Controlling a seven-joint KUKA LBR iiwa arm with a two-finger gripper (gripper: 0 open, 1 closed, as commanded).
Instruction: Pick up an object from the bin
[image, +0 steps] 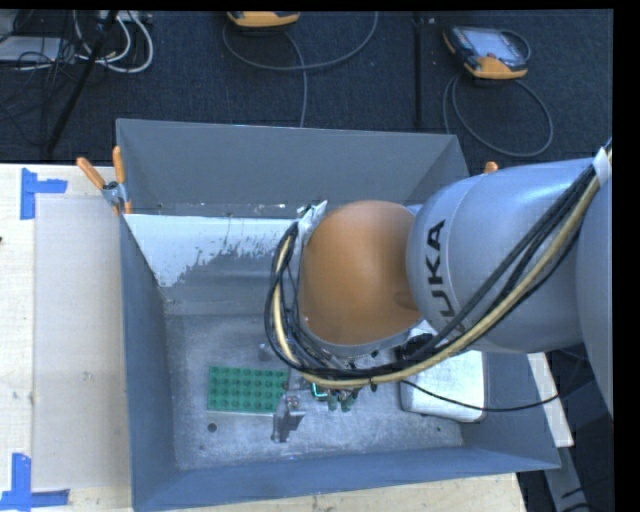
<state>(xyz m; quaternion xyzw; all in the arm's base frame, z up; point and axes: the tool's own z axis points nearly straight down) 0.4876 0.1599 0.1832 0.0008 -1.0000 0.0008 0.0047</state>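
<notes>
A flat green studded plate (245, 389) lies on the bin floor at the front left of centre. My gripper (287, 418) reaches down just to the right of the plate's near right corner, its grey fingertip close to the floor. A white flat block (450, 390) lies at the front right, partly under the arm. Nothing shows between the fingers.
The arm with its orange cover and looped cables hangs over the middle and right of the bin. The bin's sloped walls close in on all sides. Bare floor lies left of the green plate and along the front wall.
</notes>
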